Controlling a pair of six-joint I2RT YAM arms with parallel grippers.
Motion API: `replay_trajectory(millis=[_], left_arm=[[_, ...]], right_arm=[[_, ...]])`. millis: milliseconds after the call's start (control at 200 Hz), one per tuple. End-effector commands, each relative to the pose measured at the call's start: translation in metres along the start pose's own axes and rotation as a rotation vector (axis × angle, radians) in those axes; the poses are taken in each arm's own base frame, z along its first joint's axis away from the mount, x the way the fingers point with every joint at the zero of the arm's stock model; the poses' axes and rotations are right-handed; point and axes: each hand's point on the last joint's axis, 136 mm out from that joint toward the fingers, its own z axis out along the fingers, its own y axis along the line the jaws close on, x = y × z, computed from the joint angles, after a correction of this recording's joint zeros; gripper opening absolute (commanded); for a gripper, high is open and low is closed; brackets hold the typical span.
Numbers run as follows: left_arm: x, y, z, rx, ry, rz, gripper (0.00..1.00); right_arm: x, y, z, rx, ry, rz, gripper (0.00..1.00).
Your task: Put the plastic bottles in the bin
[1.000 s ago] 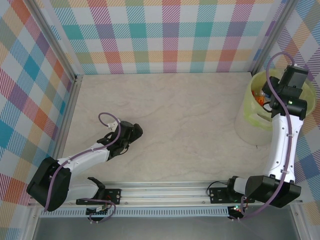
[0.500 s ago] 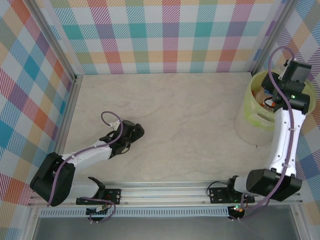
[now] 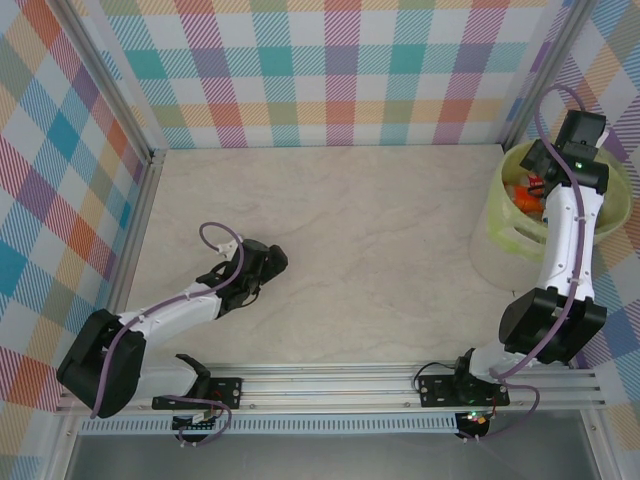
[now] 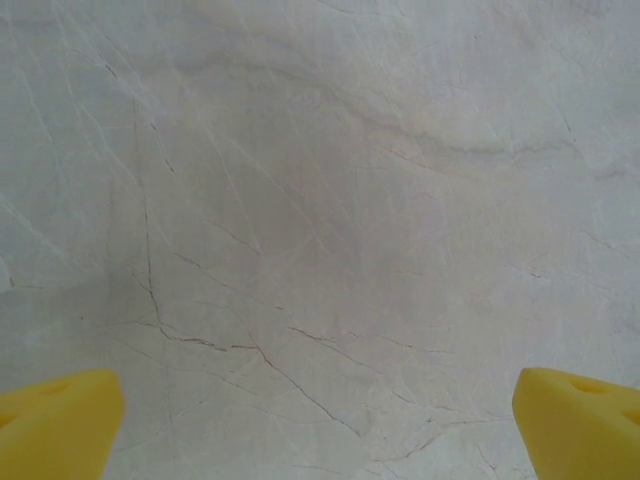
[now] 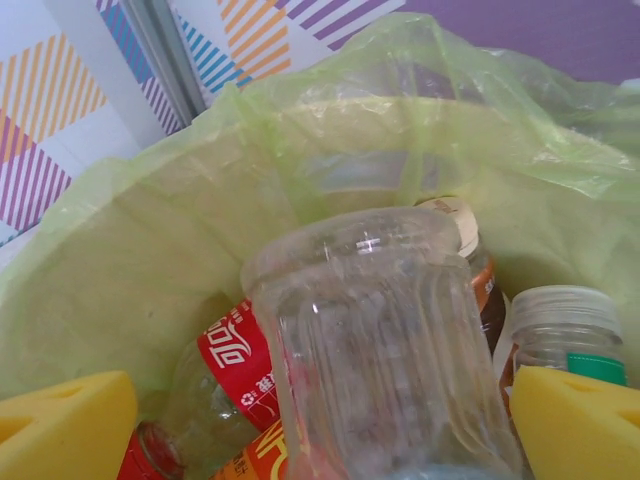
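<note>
— Pale marbled worktop point(image 3: 380, 230) is seen at left; where is the clear plastic bottle point(image 5: 380, 340) found?

— Inside the round lime-green-bag-lined bin point(image 5: 130, 260), between the spread-apart pads of the right hand point(image 5: 322, 420). Its long axis is laid along the fingers, wide end pointed at the far wall. The left hand point(image 4: 320, 420) is spread over the worktop.

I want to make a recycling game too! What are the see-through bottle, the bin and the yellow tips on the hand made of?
The clear bottle: thin glossy plastic, see-through with ridges and glints. The bin: smooth whitish plastic, probably hard, lined with a wrinkly filmy bag. The yellow fingertips: matte and soft-looking, maybe foam or rubber.
</note>
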Motion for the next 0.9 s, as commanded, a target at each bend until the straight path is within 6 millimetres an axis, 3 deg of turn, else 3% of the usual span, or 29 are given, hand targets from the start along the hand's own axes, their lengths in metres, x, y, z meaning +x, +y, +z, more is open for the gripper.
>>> replay_trajectory(millis=[0,105,190,340,540,625,740,895], left_arm=[[-0.02,0.0,-0.009,-0.014,-0.064,0.014,1.0],[-0.029,0.002,-0.015,-0.018,-0.093,0.023,1.0],[-0.036,0.004,-0.019,-0.023,-0.114,0.029,1.0],[-0.056,0.01,-0.028,-0.034,-0.174,0.042,1.0],[-0.095,0.017,-0.045,-0.059,-0.273,0.071,1.0],[-0.119,0.025,-0.061,-0.128,-0.346,0.142,1.0],[-0.152,0.056,-0.087,-0.322,-0.484,0.181,1.0],[-0.168,0.096,-0.108,-0.527,-0.606,0.192,1.0]], right_arm=[[-0.02,-0.011,-0.027,0.024,-0.074,0.017,0.98],[-0.025,-0.013,-0.051,0.007,-0.108,0.008,1.0],[-0.031,-0.001,-0.08,-0.071,-0.17,-0.018,1.0],[-0.023,0.058,-0.134,-0.467,-0.274,-0.086,1.0],[0.021,0.128,-0.174,-0.921,-0.265,-0.213,1.0],[0.052,0.158,-0.182,-1.044,-0.244,-0.317,1.0],[0.103,0.197,-0.184,-1.14,-0.223,-0.479,1.0],[0.153,0.22,-0.135,-1.117,-0.196,-0.384,1.0]])
